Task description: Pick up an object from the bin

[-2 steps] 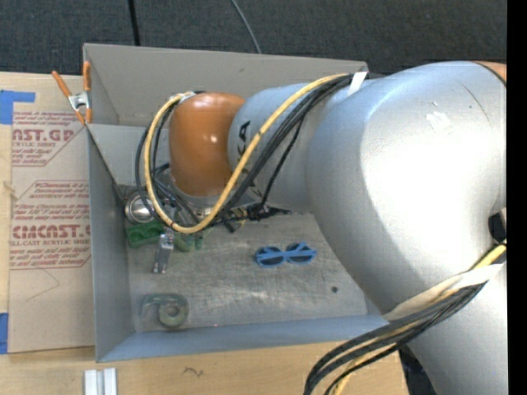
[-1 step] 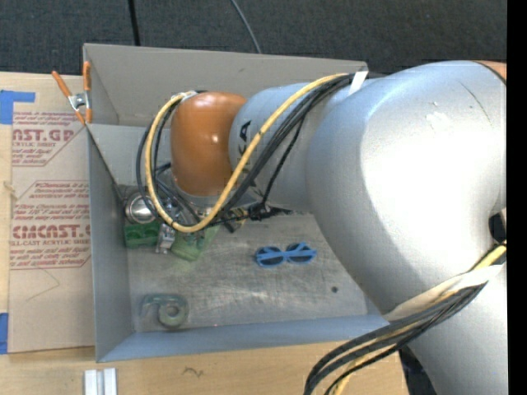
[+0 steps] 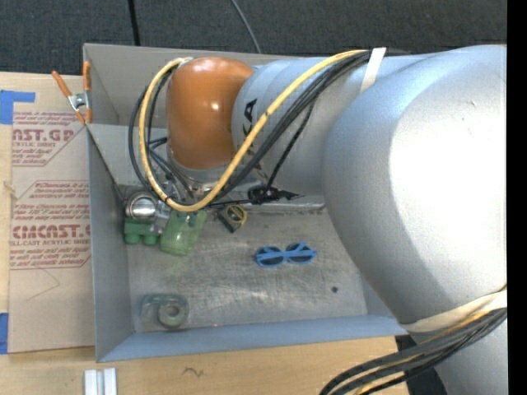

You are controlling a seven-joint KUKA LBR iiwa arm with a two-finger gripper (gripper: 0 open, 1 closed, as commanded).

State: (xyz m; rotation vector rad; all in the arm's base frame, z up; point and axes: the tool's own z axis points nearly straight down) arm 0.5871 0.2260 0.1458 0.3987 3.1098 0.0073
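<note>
My gripper (image 3: 183, 191) hangs under the arm's wrist at the bin's left side, low over the floor. Just below it lies a pale green translucent block (image 3: 182, 234), tilted, with a darker green toy piece (image 3: 142, 231) touching its left side. A shiny silver round thing (image 3: 140, 208) sits above the dark green piece, near the left wall. A small yellow and black piece (image 3: 234, 216) lies just right of the gripper. Whether anything is held cannot be seen.
A blue flat two-loop piece (image 3: 284, 255) lies right of centre on the floor. A grey-green hook-shaped ring (image 3: 165, 310) rests near the front left corner. The arm and its cables cover the bin's back and right.
</note>
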